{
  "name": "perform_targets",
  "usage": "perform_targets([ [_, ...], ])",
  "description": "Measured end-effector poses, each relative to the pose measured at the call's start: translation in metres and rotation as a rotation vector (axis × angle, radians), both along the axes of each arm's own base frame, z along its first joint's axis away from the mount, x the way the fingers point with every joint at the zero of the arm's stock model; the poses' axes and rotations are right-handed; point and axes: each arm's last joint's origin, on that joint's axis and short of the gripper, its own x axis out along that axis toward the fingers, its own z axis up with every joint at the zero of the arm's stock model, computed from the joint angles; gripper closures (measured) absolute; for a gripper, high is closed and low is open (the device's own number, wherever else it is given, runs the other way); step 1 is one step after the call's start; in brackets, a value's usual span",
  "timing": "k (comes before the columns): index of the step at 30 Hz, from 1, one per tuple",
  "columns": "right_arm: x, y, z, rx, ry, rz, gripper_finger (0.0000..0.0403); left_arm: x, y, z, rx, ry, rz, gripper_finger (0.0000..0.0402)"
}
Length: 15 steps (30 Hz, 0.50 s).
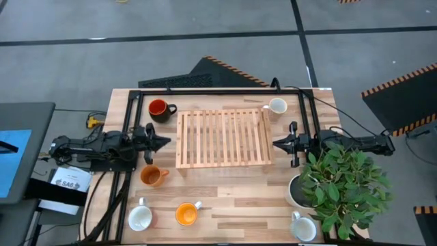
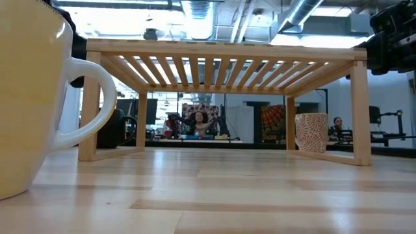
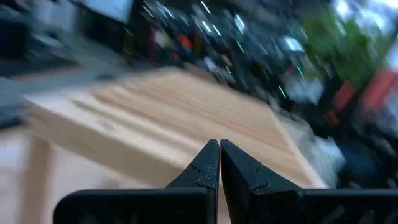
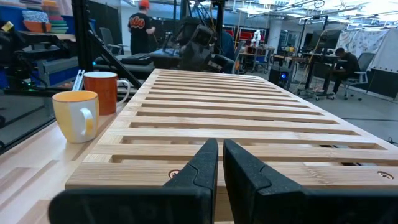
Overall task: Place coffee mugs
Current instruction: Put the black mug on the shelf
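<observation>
Beside the slatted rack, the left gripper and right gripper hover clenched, empty; leaves partly hide one white pot.

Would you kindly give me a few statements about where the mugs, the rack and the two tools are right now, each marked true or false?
1. The wooden slatted rack has no mug on it. True.
2. The dark mug with the red inside stands off the rack's far left corner. True.
3. The left tool holds an orange mug. False: it is shut on nothing at the rack's left edge; the nearest orange mug stands on the table.
4. The right tool is wide open. False: its fingers are shut, at the rack's right edge.
5. Both orange mugs sit right of the rack. False: this one and the other orange mug are on the left half.
</observation>
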Motion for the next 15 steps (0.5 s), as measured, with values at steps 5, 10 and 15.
perform_targets([
  [5,0.0,0.0,0.0,0.0,0.0,0.0,0.0349,-0.005,0.007,0.022,0.071,-0.002,0.184,0.0399],
  [10,0.0,0.0,0.0,0.0,0.0,0.0,0.0349,-0.006,0.018,0.05,0.121,0.188,0.372,0.0385],
  [15,0.0,0.0,0.0,0.0,0.0,0.0,0.0349,-0.001,0.035,0.08,0.12,0.484,0.534,0.0355],
])
